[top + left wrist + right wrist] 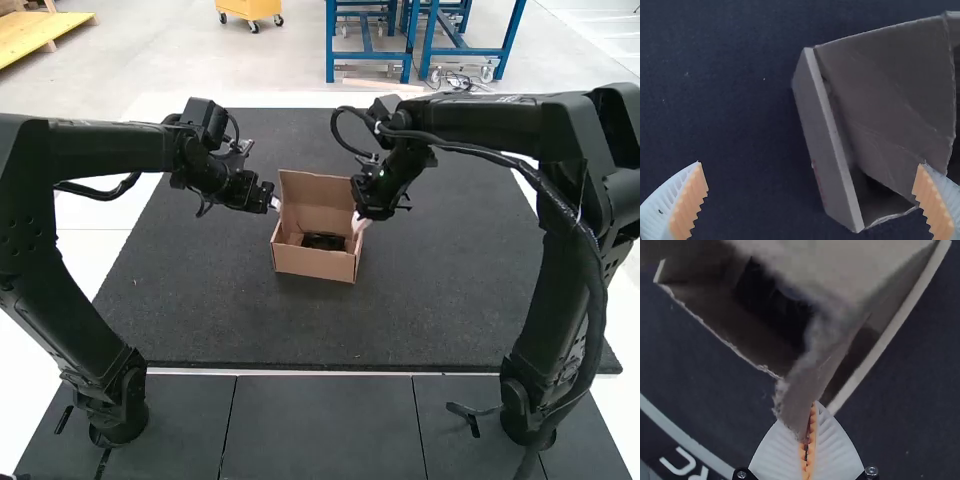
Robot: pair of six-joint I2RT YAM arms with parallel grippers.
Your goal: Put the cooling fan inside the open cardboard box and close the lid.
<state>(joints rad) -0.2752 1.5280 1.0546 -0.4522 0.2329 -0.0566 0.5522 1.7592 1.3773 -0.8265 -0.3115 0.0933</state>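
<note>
The brown cardboard box (313, 255) stands open mid-mat, its lid (318, 189) upright at the back. The black cooling fan (321, 241) lies inside, a dark shape (771, 299) in the right wrist view. My right gripper (361, 222) is at the box's right side, shut on a side flap (807, 390) whose torn edge runs between the fingers (827, 445). My left gripper (264, 197) hovers at the box's left rear corner, open and empty; in its wrist view its gripper (810, 207) has the box wall (826, 150) and lid (890, 100) between its spread pads (687, 200).
A black mat (200, 290) covers the table (60, 250), with bare mat all round the box. Both arms lean in from the sides above the box's rear half.
</note>
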